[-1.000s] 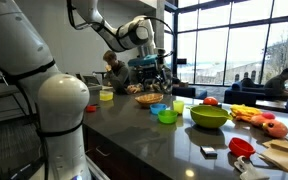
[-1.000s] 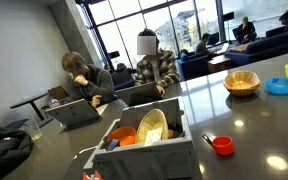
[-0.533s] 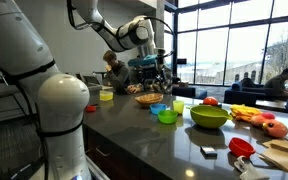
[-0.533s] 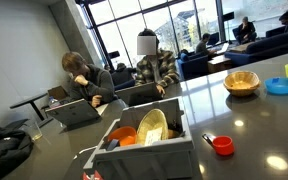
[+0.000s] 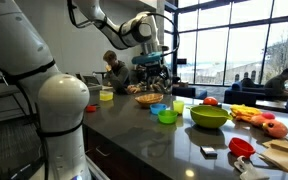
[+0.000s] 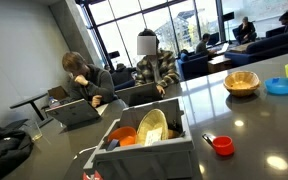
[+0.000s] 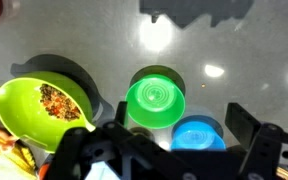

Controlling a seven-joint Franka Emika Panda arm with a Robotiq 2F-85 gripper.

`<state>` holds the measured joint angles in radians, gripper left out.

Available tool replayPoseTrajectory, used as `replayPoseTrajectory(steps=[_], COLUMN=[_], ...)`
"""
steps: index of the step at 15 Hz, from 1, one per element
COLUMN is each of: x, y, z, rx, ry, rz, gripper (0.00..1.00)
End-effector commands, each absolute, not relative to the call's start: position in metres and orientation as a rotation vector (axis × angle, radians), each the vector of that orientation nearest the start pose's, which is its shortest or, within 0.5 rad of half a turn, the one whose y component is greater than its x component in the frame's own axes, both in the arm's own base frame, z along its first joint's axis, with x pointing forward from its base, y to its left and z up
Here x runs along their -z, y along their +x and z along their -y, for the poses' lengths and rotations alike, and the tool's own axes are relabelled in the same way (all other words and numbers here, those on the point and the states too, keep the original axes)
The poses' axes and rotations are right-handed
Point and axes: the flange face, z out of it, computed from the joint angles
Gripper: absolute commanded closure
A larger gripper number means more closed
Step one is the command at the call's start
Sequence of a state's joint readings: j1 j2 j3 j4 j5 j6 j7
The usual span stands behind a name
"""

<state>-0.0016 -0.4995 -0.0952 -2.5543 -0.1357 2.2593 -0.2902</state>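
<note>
Noted: end effector [image 7: 162,130] hung above the worktop [image 7: 234,50], fingers spread wide, nothing gripped. Small green bowl [image 7: 156,100] sits mid-frame, framed between the fingers since the wrist is pointed straight down (blue bowl [image 7: 197,135] just beside it, lower right). Lime bowl [image 7: 39,105] set apart, left.

I'm watching in an exterior view from right beside the arm's base [image 5: 59,110], looking along the countertop [image 5: 144,140] toward the windows [image 5: 234,50]. In an exterior view I'm sitting low at a countertop edge, behind a grey bin [image 6: 144,148], facing across the surface. Both exterior views are catching the wicker bowl [image 5: 146,99]. The wrist view is staring straight down, close, at the green cup [image 7: 156,101] and blue cup [image 7: 197,135].
</note>
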Motion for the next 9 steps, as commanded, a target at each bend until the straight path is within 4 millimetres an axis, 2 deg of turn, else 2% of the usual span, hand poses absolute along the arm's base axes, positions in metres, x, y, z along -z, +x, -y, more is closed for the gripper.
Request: replayPoseTrajectory(steps=[1, 4, 9], x=[-0.488, -0.502, -0.494], y=[0.433, 0.469, 0.522], z=[0.059, 0.051, 0.024], rx=[0.393, 0.417, 0.339], ry=[-3.2, -3.163, -3.117], rz=[0.548, 0.665, 0.843], gripper=[0.0, 0.0, 0.0])
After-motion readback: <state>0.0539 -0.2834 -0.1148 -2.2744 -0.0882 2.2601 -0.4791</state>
